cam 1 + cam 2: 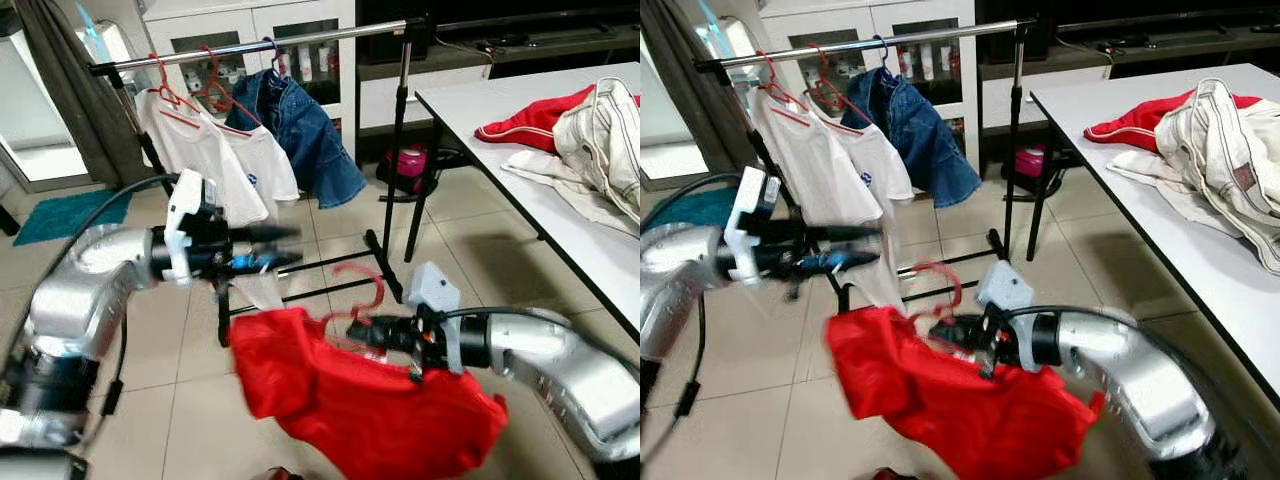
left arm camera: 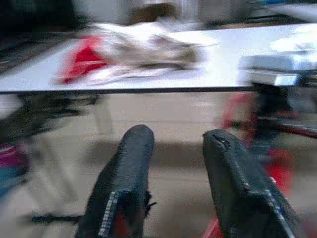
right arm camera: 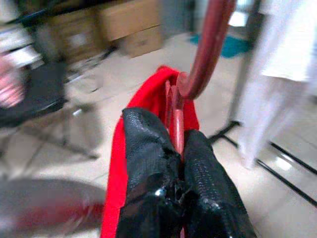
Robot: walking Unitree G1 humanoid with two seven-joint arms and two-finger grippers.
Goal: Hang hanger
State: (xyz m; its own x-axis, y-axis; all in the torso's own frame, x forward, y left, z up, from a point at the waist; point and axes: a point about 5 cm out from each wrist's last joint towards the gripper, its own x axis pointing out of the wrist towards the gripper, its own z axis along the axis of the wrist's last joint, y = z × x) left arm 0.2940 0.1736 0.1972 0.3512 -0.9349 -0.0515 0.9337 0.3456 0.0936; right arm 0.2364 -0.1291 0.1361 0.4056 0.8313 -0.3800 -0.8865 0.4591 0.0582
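Hanger (image 3: 174, 111), red plastic carrying a limp red shirt (image 1: 360, 400), hangs low at six o'clock from the rail (image 1: 250, 45), right tool (image 3: 179, 148) clamped on its neck under the hook, the stiff place to hold; left tool (image 2: 173, 168) gapes empty.

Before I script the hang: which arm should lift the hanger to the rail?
Right. The right gripper already pinches the red hanger carrying the red shirt; the left gripper is open.
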